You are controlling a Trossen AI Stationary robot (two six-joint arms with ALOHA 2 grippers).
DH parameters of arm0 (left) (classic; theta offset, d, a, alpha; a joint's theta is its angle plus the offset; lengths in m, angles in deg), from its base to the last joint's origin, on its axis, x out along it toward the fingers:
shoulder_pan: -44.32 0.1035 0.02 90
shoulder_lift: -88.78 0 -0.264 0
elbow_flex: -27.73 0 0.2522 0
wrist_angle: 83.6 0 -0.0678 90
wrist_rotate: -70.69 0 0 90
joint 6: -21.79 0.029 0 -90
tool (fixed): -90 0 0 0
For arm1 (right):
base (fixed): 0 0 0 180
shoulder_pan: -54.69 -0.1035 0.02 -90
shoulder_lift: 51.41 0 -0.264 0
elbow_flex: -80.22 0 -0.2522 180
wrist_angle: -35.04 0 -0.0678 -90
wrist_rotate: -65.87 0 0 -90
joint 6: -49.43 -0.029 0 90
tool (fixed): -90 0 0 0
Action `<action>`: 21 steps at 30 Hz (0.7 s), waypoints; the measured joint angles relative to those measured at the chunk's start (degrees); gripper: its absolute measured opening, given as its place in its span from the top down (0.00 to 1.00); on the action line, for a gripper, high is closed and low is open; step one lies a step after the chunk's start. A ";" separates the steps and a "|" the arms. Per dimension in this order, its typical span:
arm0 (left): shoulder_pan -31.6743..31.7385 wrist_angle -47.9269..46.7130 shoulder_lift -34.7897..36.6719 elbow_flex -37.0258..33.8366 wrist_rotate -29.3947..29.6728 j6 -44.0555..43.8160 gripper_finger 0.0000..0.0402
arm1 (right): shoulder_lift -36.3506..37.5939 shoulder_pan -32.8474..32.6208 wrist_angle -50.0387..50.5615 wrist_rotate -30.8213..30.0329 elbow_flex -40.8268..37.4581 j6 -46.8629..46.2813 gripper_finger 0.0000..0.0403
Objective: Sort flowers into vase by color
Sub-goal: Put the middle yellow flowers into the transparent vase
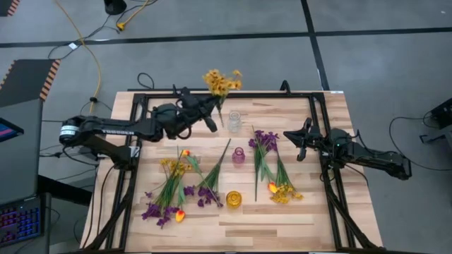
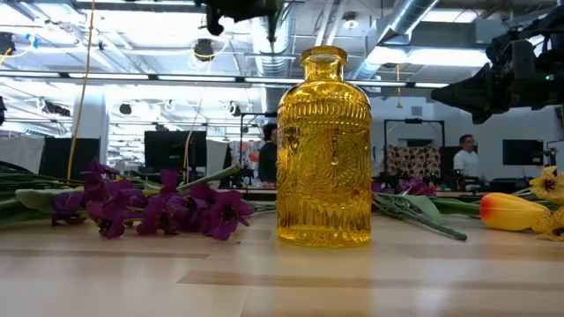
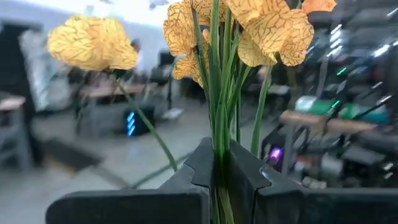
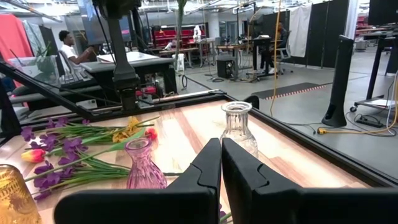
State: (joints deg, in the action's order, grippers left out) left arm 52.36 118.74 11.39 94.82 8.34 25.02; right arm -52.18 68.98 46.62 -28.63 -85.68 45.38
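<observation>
My left gripper (image 1: 212, 113) is up over the table's far middle, shut on a bunch of yellow clustered flowers (image 1: 222, 82). Their blooms (image 3: 261, 28) show beyond the fingers. A clear vase (image 1: 234, 121) stands just right of that gripper, with a purple vase (image 1: 239, 156) and a yellow vase (image 1: 233, 200) nearer the front. Purple blossoms, yellow blooms and tulips lie flat in a left pile (image 1: 169, 192) and a right pile (image 1: 272, 169). My right gripper (image 1: 300, 142) waits shut at the right, holding nothing. My left gripper pinches the bunch's green stems (image 3: 217, 149) together between its two fingers (image 3: 249, 180), just below the blooms. The fingers come from the table's left, about level. The bunch is lifted clear of the table, its blooms pointing up.
A black frame (image 1: 141, 141) runs around the work area. The yellow vase (image 2: 323, 150) fills the middle of the low view, with purple blossoms (image 2: 159, 211) and a tulip (image 2: 511, 211) lying beside it. People sit in the room behind.
</observation>
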 joint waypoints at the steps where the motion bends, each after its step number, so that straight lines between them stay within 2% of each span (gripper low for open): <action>1: 0.43 3.03 -0.76 -1.06 -1.49 0.94 0.98 | -0.02 0.00 0.00 0.00 0.00 0.00 0.89; 4: 1.91 12.03 -3.65 -2.45 -6.47 3.36 0.98 | -0.02 0.00 0.00 0.00 0.00 0.00 0.89; 10: 5.74 20.56 -10.82 -2.52 -12.15 4.27 0.98 | 0.00 0.00 0.00 -0.02 0.00 0.00 0.89; 14: 8.13 25.46 -15.07 -2.52 -12.45 4.76 0.98 | 0.00 0.00 0.00 -0.02 0.00 0.00 0.89; 21: 10.12 25.73 -17.43 -2.52 -12.97 5.82 0.98 | 0.00 0.00 0.00 -0.02 0.00 0.00 0.89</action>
State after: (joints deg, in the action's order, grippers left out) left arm 62.48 144.47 -6.05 92.30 -4.63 30.84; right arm -52.18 68.98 46.62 -28.65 -85.68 45.38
